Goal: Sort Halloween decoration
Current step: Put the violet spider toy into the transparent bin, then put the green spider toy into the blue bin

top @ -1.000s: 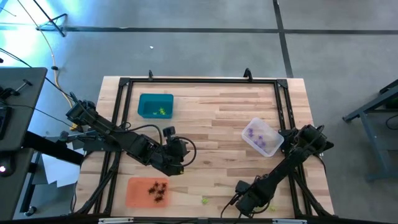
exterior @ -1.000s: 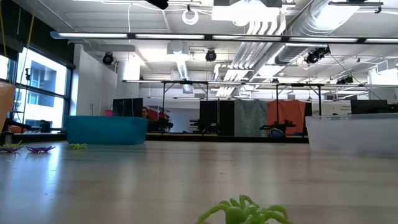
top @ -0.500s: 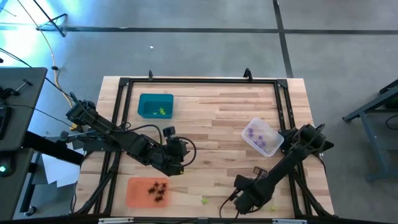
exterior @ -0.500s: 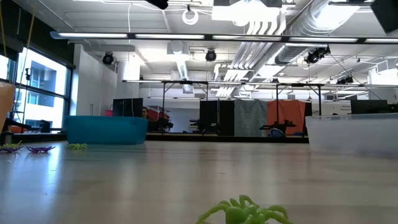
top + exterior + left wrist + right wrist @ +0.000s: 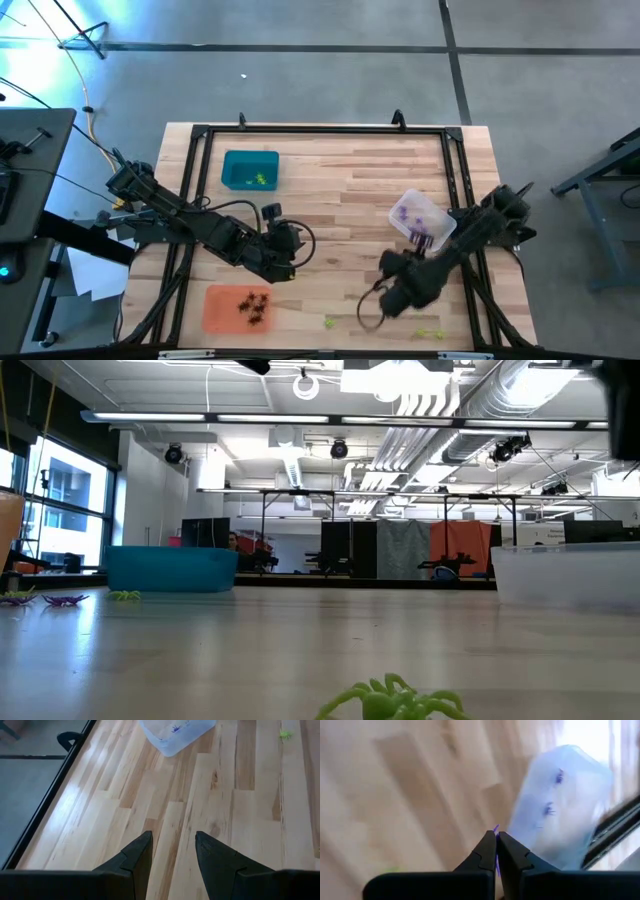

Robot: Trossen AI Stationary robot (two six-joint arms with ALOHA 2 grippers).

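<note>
**Right gripper pinched shut, left gripper parted**

The right arm reaches in from the table's right edge, its right gripper [image 5: 496, 845] closed tip to tip on a purple sliver. The left arm hangs high over the left half, its left gripper [image 5: 172, 851] open and empty.

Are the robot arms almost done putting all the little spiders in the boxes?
Getting there. Black spiders sit in the orange tray, yellow-green ones in the teal tray, purple ones in the clear tray. The right claw is shut on a purple spider near the clear tray. The left claw waits open. Yellow-green spiders lie loose at the table's front edge, and purple ones show low across the table.
</note>
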